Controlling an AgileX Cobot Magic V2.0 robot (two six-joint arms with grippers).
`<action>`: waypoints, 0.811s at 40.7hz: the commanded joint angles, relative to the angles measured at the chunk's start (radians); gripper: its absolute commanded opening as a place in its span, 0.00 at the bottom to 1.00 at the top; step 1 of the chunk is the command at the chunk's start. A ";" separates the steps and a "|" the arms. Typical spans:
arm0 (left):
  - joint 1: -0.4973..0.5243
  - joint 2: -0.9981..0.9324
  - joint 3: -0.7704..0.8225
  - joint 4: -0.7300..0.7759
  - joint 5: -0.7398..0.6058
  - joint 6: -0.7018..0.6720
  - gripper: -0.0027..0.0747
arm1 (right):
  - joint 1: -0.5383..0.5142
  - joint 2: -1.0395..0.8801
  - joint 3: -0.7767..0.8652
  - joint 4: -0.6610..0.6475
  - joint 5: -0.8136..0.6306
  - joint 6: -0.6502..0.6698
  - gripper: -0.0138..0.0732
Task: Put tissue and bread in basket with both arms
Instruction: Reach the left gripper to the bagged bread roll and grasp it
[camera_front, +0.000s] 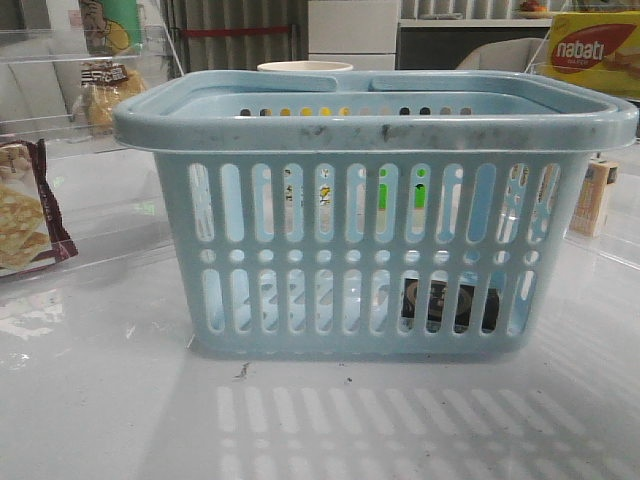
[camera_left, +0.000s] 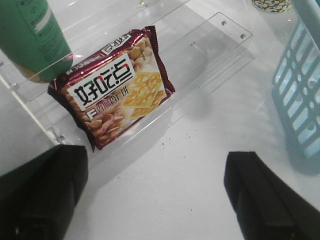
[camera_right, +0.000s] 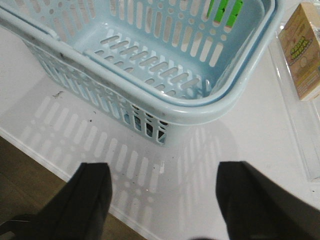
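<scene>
Item 1, basket (camera_front: 375, 250): light blue, slotted, scuffed rim, standing upright at the centre of the white table (camera_front: 100, 400), handles folded onto the rim, likely so the mouth stays open for loading. Item 2, tissue (camera_front: 447, 305): black flat pack with a pale ring mark, seen through the lower slots at about 4 o'clock from the basket's centre; whether it lies inside or just behind cannot be told. Item 3, bread (camera_front: 103, 95): bagged golden buns with a dark label, at 10 o'clock, behind clear acrylic shelving, not yet loaded. Item 4, cracker packet (camera_left: 116, 90): maroon-edged, large Chinese characters, resting on a clear acrylic rack; not required. Item 5, green tube (camera_left: 32, 35): print too small to read. Item 6, yellow box (camera_front: 595, 52): reads "nabati", at 2 o'clock. Item 7, tan carton (camera_right: 302, 50): green lettering, illegible. Left gripper (camera_left: 160, 195): fingers spread, nothing between them, hovering near the packet. Right gripper (camera_right: 162, 205): fingers spread, unladen, hanging before the basket's corner.
</scene>
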 joint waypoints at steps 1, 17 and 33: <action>-0.007 0.096 -0.110 -0.013 -0.087 -0.006 0.83 | 0.000 -0.005 -0.025 -0.014 -0.063 -0.011 0.79; -0.070 0.502 -0.501 -0.047 -0.103 -0.004 0.83 | 0.000 -0.005 -0.025 -0.014 -0.063 -0.011 0.79; -0.072 0.828 -0.807 0.045 -0.190 -0.004 0.83 | 0.000 -0.005 -0.025 -0.014 -0.063 -0.011 0.79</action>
